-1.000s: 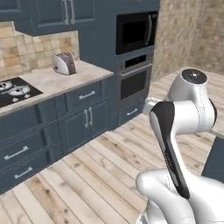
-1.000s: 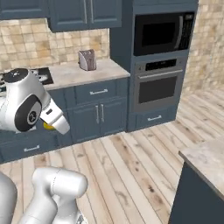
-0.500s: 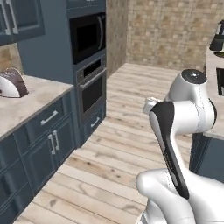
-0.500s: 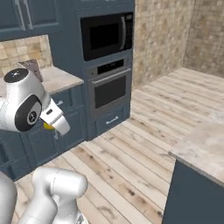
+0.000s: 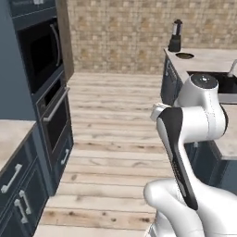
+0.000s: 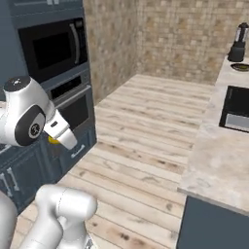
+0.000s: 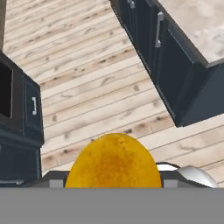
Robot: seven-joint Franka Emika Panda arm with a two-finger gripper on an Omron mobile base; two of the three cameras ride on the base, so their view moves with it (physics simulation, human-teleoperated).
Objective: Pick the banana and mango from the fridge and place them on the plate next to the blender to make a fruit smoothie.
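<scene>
The mango (image 7: pixel 112 161) is held in the pincer (image 6: pixel 55 141), seen large and close at the bottom of the hand view, where its rounded yellow-orange bulk hides the fingertips. A sliver of the same yellow is seen under the white hand in the right base view, so the jaws are judged to be closed on the fruit at about its own width. The arm is folded in close to the body, presumably so that the fruit is carried safely while the base is driven across the wooden floor (image 5: pixel 120 139).

The blender (image 5: pixel 175 36) is seen far off, at the back end of the pale surface (image 6: pixel 221 146), and the plate (image 5: pixel 184 56) lies just beside it on the near side. Fruit and plate are well apart, so the carrying step is judged to be under way and the placing is not yet done. The wall ovens (image 6: pixel 53 53) are seen to the arm's left.
</scene>
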